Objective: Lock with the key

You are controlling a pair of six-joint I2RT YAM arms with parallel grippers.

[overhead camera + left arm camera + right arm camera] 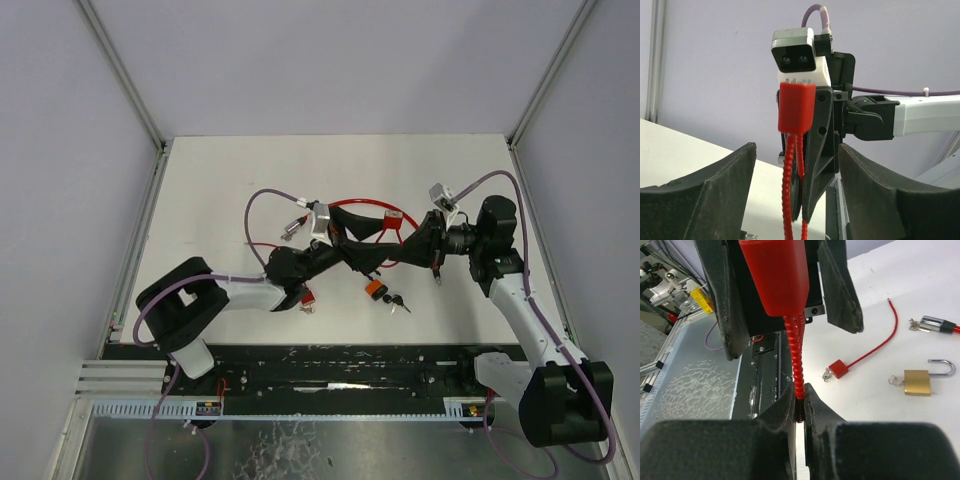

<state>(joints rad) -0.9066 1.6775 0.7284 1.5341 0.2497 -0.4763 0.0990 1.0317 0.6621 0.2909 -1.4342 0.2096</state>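
Note:
A red cable lock hangs between my two grippers. Its block-shaped body (796, 107) is up, and the ribbed red cable (788, 190) runs down from it. In the top view another lock's cable arcs behind both grippers. My right gripper (799, 407) is shut on the ribbed cable just below the lock body (777, 275). My left gripper (797, 200) is open, with its fingers (715, 190) standing either side of the lock, apart from it. A small orange-and-black padlock with its keys (398, 301) in it lies on the table in front of the grippers.
A brass padlock (917, 382) with its shackle up, a small red padlock on a thin red cable (838, 368) and a silver-and-black lock (935, 325) lie on the white table. The black rail (340, 365) with the arm bases runs along the near edge.

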